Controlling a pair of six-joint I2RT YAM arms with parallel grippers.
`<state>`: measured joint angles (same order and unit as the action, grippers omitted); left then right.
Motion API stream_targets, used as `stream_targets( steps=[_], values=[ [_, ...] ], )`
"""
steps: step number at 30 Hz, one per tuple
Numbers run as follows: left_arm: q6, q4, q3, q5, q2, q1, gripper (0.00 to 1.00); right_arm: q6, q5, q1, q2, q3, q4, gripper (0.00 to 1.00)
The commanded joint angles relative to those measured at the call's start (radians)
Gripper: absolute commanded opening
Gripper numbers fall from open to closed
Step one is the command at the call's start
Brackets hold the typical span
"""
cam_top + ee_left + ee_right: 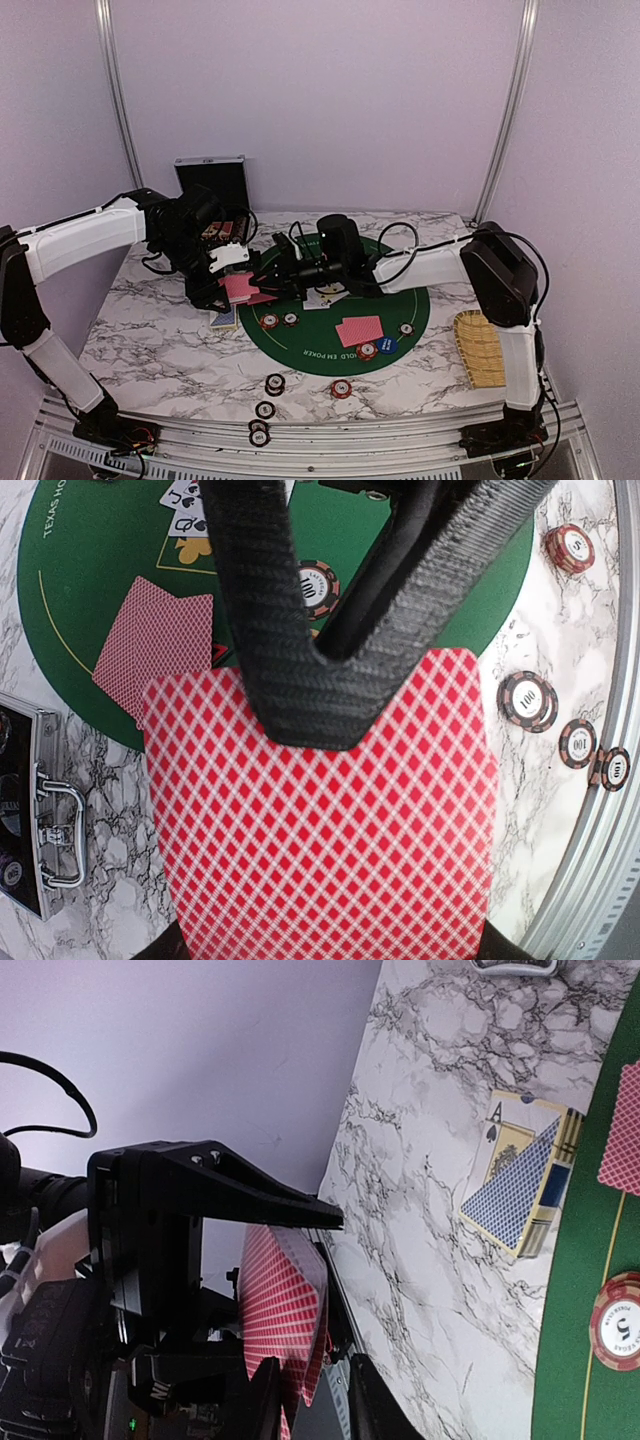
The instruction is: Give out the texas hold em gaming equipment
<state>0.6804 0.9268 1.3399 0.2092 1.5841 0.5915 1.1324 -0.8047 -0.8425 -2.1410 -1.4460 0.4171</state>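
Left wrist: the card shows a red-white diamond-lattice back.

Top view: light is even and diffuse, falling from overhead, with a lavender cast on the walls. Shadows on the marble table are soft and short. Black arm housings are underexposed, with little detail. Frame posts lean inward lower down, a wide-angle skew.

Left wrist view: the card sits close to the lens, its lattice sharp. The black finger is dark, but its ribbing reads. Marble at right is nearly washed out.

Right wrist view: the wall is bright, the dark hardware is near silhouette, and the chip is crisp.
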Motion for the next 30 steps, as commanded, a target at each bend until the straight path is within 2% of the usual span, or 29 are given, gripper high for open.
stream_targets(
  steps=[1, 11, 30],
  values=[
    [0.005, 0.007, 0.008, 0.010, -0.004, -0.002, 0.00, 0.034, -0.030, 0.005, 0.054, 0.020, 0.052, 0.20],
    [0.008, 0.003, 0.001, -0.005, -0.001, -0.002, 0.00, 0.116, -0.068, 0.005, 0.080, 0.068, 0.148, 0.15],
    [0.009, 0.003, -0.001, -0.019, -0.004, -0.003, 0.00, 0.091, -0.077, 0.028, 0.135, 0.128, 0.110, 0.00]
  ],
)
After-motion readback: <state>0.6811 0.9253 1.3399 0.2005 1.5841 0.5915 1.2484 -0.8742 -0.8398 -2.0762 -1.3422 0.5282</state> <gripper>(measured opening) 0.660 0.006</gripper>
